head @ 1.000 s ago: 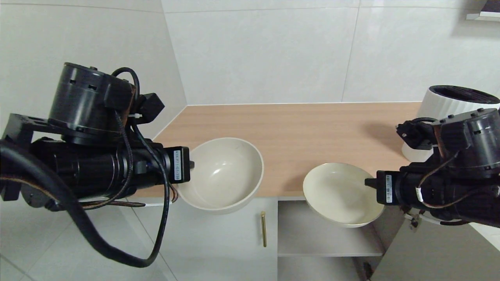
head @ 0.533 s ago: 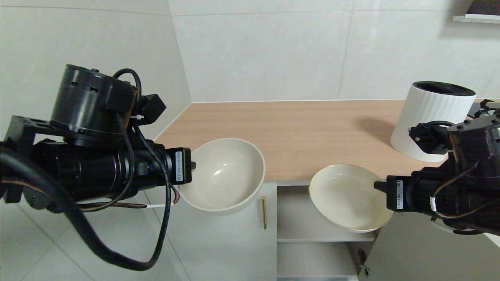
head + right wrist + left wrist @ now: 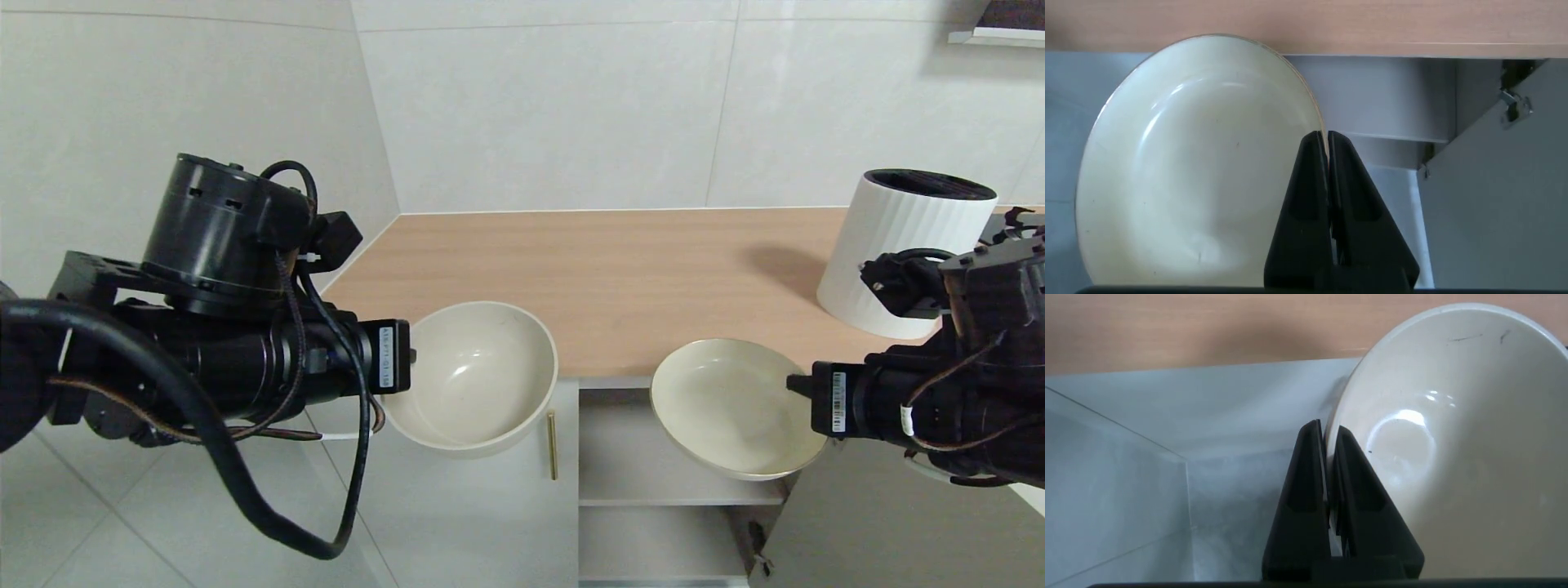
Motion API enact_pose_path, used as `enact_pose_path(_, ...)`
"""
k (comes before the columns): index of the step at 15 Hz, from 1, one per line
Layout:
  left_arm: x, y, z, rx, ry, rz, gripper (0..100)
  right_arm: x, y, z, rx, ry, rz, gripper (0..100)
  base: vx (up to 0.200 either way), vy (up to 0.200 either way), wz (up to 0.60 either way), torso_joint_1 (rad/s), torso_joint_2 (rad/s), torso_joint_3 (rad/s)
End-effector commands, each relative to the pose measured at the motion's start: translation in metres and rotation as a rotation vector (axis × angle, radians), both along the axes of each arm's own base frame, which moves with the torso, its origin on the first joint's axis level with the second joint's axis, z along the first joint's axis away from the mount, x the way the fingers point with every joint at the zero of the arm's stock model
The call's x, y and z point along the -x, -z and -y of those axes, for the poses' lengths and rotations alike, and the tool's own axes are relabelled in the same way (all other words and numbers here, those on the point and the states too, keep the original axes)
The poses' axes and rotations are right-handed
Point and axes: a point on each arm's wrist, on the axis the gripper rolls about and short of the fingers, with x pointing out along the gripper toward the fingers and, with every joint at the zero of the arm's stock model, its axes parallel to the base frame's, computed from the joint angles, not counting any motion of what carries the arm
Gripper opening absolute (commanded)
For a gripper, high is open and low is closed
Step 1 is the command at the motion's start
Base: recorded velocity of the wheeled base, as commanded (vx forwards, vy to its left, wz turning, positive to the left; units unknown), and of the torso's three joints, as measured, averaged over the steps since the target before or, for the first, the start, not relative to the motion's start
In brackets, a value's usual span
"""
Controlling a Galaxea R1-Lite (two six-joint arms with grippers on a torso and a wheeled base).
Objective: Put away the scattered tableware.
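I hold two pieces of cream tableware in the air, one in each arm, both at the front edge of the counter (image 3: 620, 269).

The deep bowl (image 3: 478, 380) hangs at the counter's front left corner, its hollow facing up. Its far rim overlaps the counter's edge and its near rim hangs out past it. In the left wrist view the left jaws are clenched on the bowl's rim. One black jaw is inside the bowl (image 3: 1454, 449) and one outside, with the thin wall pinched between them. The left arm (image 3: 245, 359) comes in level from beyond the counter's left end.

The shallow dish (image 3: 735, 408) hangs towards the right half of the counter's front edge, mostly out past it and a little tilted, hollow side up. In the right wrist view the right jaws are likewise clamped on the dish (image 3: 1200, 163). Its rim is gripped between them on the side towards the right arm (image 3: 922, 400). The two pieces are apart and do not touch.

Under the counter, below the dish, a cabinet stands open with a pale shelf (image 3: 653, 465) inside. Its grey door (image 3: 882, 523) is swung out below the right arm. Below the bowl is a closed door with an upright brass handle (image 3: 552, 445). A white ribbed canister (image 3: 902, 245) with a dark top stands on the counter's right end, well apart from both pieces.
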Motion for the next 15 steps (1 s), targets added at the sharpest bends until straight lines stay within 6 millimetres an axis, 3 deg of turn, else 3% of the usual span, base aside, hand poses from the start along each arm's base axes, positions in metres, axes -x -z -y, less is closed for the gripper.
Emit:
enact_pose_path(1, -0.001, 0.002, 0.001, -0.003, 0.0, -0.005, 0, -0.002, 0.003, -0.001, 0.008, 0.0, -0.01, 0, 0.0, 0.0, 0.0, 0.0, 0.0, 0.0)
enact_pose_path(6, -0.002, 0.002, 0.001, -0.004, 0.0, -0.006, 0, -0.005, 0.009, -0.004, 0.022, -0.001, -0.033, 0, 0.0, 0.0, 0.0, -0.115, 0.34, 0.216)
enact_pose_path(15, -0.004, 0.004, 0.002, -0.007, -0.005, -0.01, 0, -0.012, 0.022, -0.009, 0.039, 0.003, -0.078, 0, 0.0, 0.0, 0.0, -0.133, 0.46, 0.327)
